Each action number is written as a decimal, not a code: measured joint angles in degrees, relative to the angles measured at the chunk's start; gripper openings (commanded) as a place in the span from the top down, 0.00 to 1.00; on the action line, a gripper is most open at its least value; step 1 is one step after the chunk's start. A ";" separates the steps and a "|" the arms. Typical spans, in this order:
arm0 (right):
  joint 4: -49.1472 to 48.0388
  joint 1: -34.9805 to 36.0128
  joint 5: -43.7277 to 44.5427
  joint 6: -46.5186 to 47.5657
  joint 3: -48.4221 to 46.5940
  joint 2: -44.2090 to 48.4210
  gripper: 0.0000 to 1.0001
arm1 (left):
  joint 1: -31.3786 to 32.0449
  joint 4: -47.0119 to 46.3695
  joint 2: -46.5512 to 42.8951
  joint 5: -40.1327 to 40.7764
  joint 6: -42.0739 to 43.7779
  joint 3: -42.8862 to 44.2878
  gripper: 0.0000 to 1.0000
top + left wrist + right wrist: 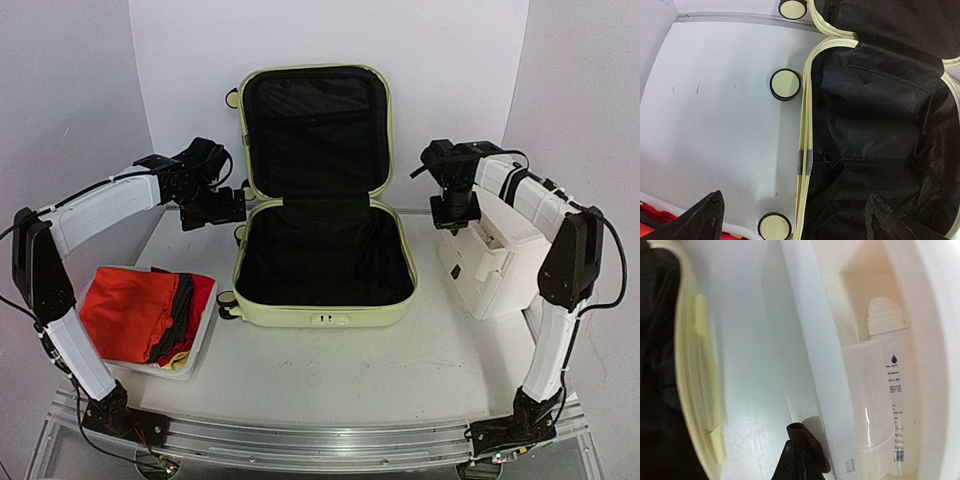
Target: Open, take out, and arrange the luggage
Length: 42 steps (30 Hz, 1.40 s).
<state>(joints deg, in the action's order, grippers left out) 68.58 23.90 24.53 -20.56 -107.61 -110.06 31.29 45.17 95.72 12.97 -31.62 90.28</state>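
The pale yellow-green suitcase (pixel 330 315) lies open in the middle of the table, its lid (pixel 312 72) upright at the back. Only black lining shows inside. My left gripper (pixel 215 207) is open and empty beside the suitcase's left side. In the left wrist view its gripper (pixel 797 226) straddles the suitcase rim (pixel 805 125), above the table, with cream wheels (pixel 785 84) beside it. My right gripper (pixel 455 222) hangs over the white drawer box, right of the suitcase. In the right wrist view its gripper (pixel 802 436) is shut, with a red-brown flap at the tip.
A white mesh basket (pixel 203 342) with red and dark clothes (pixel 135 310) stands front left. The white drawer box (pixel 500 268) stands at the right with its top drawer open; a clear bottle (pixel 880 405) lies in it. The suitcase rim (pixel 695 390) is left of the box.
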 measured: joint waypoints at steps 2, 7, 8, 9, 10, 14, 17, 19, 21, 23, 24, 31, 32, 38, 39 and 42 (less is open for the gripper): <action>0.42 -1.55 2.80 -0.33 0.00 0.00 1.00 | -0.24 0.02 1.20 0.24 0.00 0.83 0.01; 0.85 -3.56 8.39 -0.07 0.00 0.00 0.99 | -0.28 0.09 3.96 0.22 0.02 3.19 0.01; 0.90 -3.80 9.44 0.11 -0.02 0.00 0.99 | -0.28 0.02 4.46 0.20 0.02 3.63 0.01; 0.94 -3.87 9.92 0.17 -0.07 -0.02 0.98 | -0.28 0.04 4.87 0.17 0.02 4.07 0.01; 1.05 -4.11 10.36 0.22 -0.35 -0.09 0.98 | -0.28 -0.02 5.16 0.11 0.04 4.35 0.01; 0.52 -6.45 8.24 -0.09 -2.27 -0.20 0.93 | -0.59 0.15 5.60 0.04 0.26 5.22 0.01; -1.22 -7.91 3.76 0.83 -2.71 -0.09 0.81 | -0.92 0.22 5.62 0.02 0.92 5.42 0.01; -4.09 -8.50 0.37 2.29 -0.98 0.92 0.73 | -1.01 0.35 5.62 -0.68 1.60 5.42 0.01; -7.67 -9.01 -3.50 4.04 3.56 4.00 0.69 | -1.11 0.37 5.62 -1.49 1.90 5.42 0.01; -10.27 -9.25 -7.15 5.55 9.03 8.63 0.69 | -1.14 0.39 5.62 -2.58 2.34 5.42 0.01; -11.26 -9.38 -9.22 6.45 12.20 11.67 0.69 | -1.14 0.33 5.60 -3.04 2.73 5.33 0.01; -14.88 -9.42 -21.77 8.90 30.36 36.87 0.65 | -1.14 -2.01 0.74 -4.98 4.76 -3.21 0.01; -14.45 -9.40 -22.47 8.70 32.20 39.50 0.66 | -1.14 -2.23 -0.26 -5.03 4.85 -4.59 0.01; -10.84 -9.35 -21.57 -1.88 44.19 48.00 0.94 | -1.14 -3.26 -2.14 -5.27 4.76 -6.73 0.01; -9.35 -9.35 -19.80 -4.44 45.81 48.04 1.00 | -1.14 -3.39 -2.14 -5.27 4.59 -6.78 0.01; -4.33 -9.38 -11.93 -11.50 47.30 47.82 1.00 | -1.14 -4.31 -2.14 -5.25 3.30 -7.45 0.01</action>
<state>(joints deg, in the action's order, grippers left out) 64.25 14.52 12.60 -32.05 -60.31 -62.24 30.15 40.86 93.58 7.73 -28.32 82.83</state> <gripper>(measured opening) 0.014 0.989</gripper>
